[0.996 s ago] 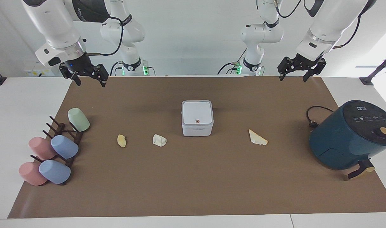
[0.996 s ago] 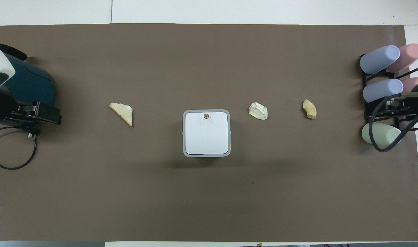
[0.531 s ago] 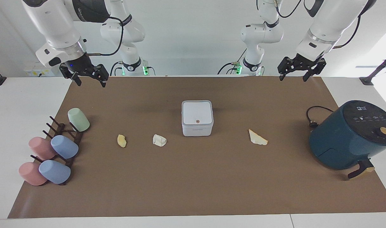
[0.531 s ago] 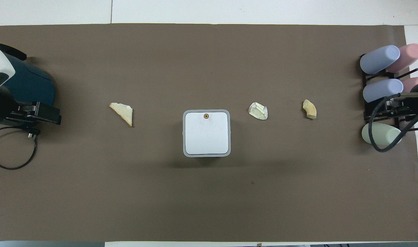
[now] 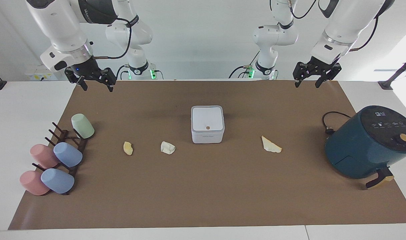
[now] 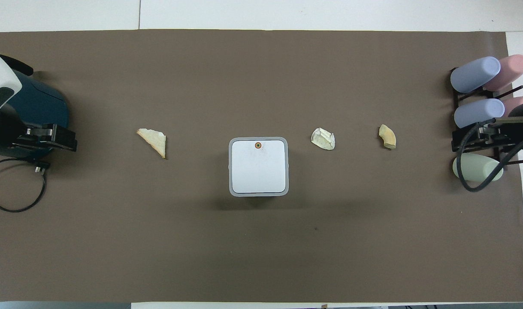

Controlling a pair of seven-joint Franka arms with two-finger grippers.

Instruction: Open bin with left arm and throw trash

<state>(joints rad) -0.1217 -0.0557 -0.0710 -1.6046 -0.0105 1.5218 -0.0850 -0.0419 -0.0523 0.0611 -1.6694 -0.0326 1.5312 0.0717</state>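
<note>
**Both grippers up, bin shut mid-mat**

My right gripper (image 5: 95, 84) hangs by the cup rack at the right arm's end, fingers spread wide, holding nothing. My left gripper (image 5: 308, 82) hangs by the air fryer at the left arm's end, its fingers apart but narrower, also empty.

Going along the brown mat (image 5: 203, 200) from the right arm's end: a cup rack (image 5: 68, 146) at the edge, then the yellowish peel (image 5: 128, 148), the paper wad (image 5: 167, 147), the bin (image 5: 207, 124) at the middle with its lid down, the cream wedge (image 5: 271, 144), and the teal air fryer (image 5: 369, 143) at the left arm's end. The three scraps lie apart from the bin. Bare mat surrounds the bin on every side.
</note>
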